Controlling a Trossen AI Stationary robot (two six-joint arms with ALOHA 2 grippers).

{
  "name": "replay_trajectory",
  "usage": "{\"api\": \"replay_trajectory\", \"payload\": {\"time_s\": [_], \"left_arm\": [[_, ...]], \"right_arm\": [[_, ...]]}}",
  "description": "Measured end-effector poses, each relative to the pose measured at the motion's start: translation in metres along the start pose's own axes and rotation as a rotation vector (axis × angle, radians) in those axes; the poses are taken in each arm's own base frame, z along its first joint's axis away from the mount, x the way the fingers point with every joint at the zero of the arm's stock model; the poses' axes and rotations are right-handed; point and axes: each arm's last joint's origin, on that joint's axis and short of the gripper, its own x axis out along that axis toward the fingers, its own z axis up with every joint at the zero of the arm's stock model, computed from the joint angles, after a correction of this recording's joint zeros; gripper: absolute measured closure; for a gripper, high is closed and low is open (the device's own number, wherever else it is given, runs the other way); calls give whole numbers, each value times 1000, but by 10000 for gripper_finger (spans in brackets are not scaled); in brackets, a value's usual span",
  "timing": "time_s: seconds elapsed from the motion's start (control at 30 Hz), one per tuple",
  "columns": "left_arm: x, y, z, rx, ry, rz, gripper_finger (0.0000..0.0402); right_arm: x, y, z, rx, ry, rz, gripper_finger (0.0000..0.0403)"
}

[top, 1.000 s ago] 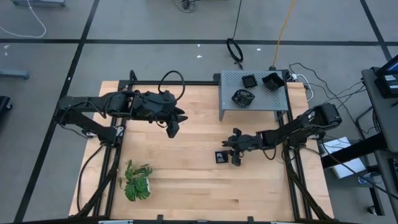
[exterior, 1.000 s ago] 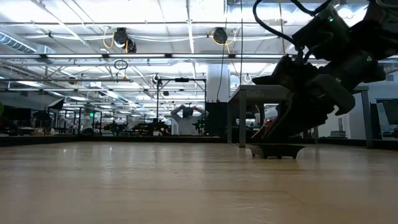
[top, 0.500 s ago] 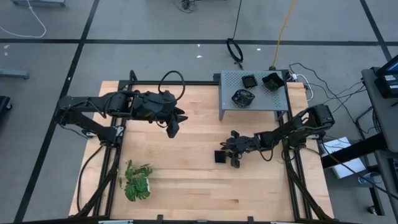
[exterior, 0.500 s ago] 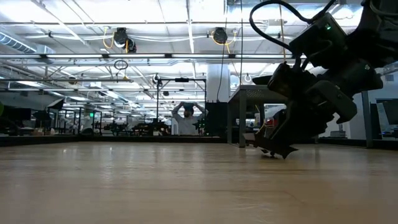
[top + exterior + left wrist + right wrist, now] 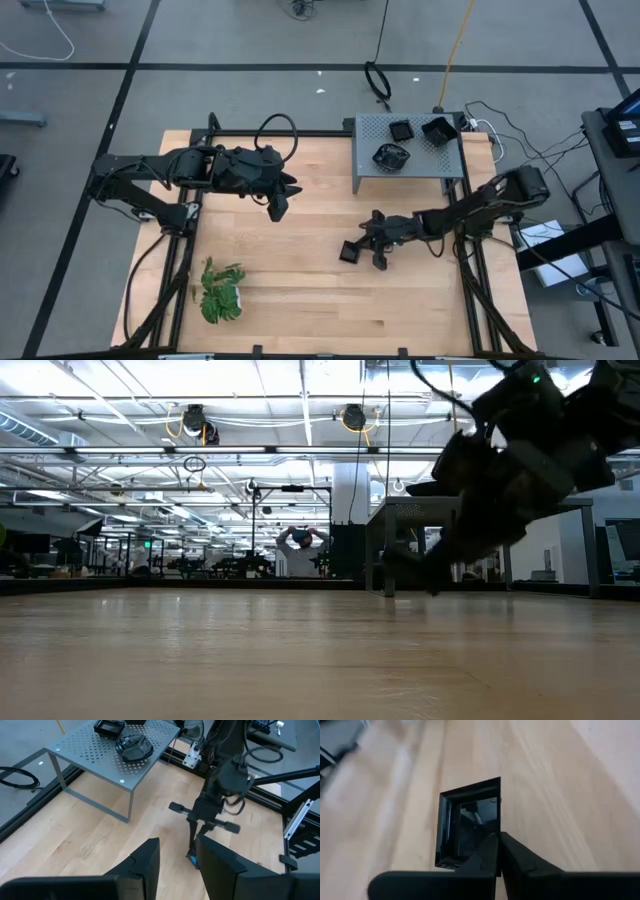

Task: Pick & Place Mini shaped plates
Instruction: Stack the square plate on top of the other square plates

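A square black mini plate (image 5: 467,822) is off the wood at the table's middle right, with my right gripper (image 5: 499,845) shut on it; in the high view the plate (image 5: 348,252) sits just left of that gripper (image 5: 362,247). In the low view the plate (image 5: 405,568) shows blurred and tilted above the tabletop. Three more black plates (image 5: 401,129) (image 5: 437,130) (image 5: 391,155) rest on a grey perforated stand (image 5: 445,160) at the far right. My left gripper (image 5: 177,865) hovers open and holds nothing over the table's far left part (image 5: 278,206). My right gripper pinches the square plate's rim (image 5: 496,827) near one corner between its two fingers, one finger on the inner side and one on the outer. The fingers come slanting down from the table's right. The plate is tilted and appears lifted clear of the table.
A green leafy plant (image 5: 220,292) lies near the front left. The stand's legs (image 5: 131,805) rise from the far right of the table. Bare wood (image 5: 300,290) spreads across the middle and the front.
My right gripper has shut on the square plate's rim. The plate, which lay flat on the table, first tipped up on one edge and now hangs tilted off the wood, shifted slightly toward the table's left.
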Motion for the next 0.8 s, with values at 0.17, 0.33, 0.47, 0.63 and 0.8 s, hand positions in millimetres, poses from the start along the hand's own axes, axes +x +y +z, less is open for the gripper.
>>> {"api": "replay_trajectory", "payload": {"time_s": [0.17, 0.33, 0.47, 0.63, 0.8], "left_arm": [[0, 0, 0, 0, 0, 0, 273], [0, 0, 0, 0, 0, 0, 273], [0, 0, 0, 0, 0, 0, 273], [0, 0, 0, 51, 0, -1, 273], [0, 2, 1, 130, -2, 5, 273]], "right_arm": [[-18, 7, 20, 37, -116, 43, 401], [-43, 11, 43, 92, -261, 69, 402], [-68, 5, 58, 158, -366, 17, 402], [-99, -13, 73, 246, -396, -150, 402], [-133, -35, 95, 314, -332, -363, 402]]}}
